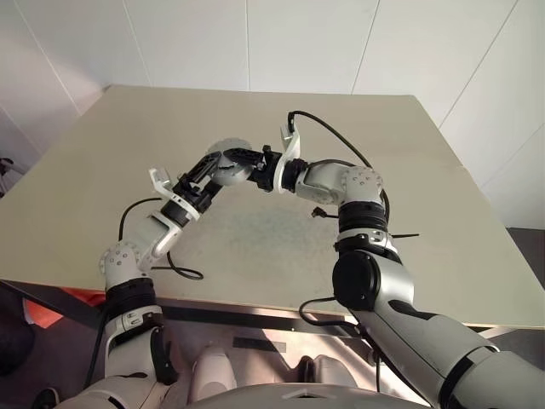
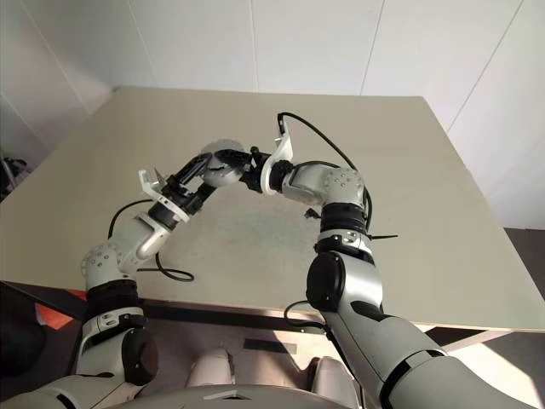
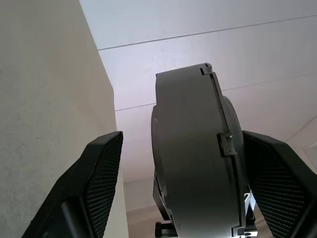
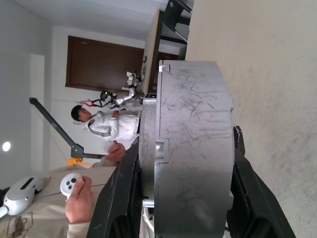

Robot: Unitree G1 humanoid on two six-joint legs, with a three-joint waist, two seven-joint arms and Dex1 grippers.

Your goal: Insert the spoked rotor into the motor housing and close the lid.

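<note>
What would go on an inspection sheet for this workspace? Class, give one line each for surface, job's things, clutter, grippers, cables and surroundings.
Surface: beige rectangular table, bare apart from a cable.
Job's things: grey round metal motor housing held on edge above the table, lid on; rotor not seen.
Clutter: nothing seen.
Grippers: right gripper clamps the housing; left gripper open, fingers either side of it.
Cables: black cable looped on the table edge.
Surroundings: white wall panels; person holding a controller.
</note>
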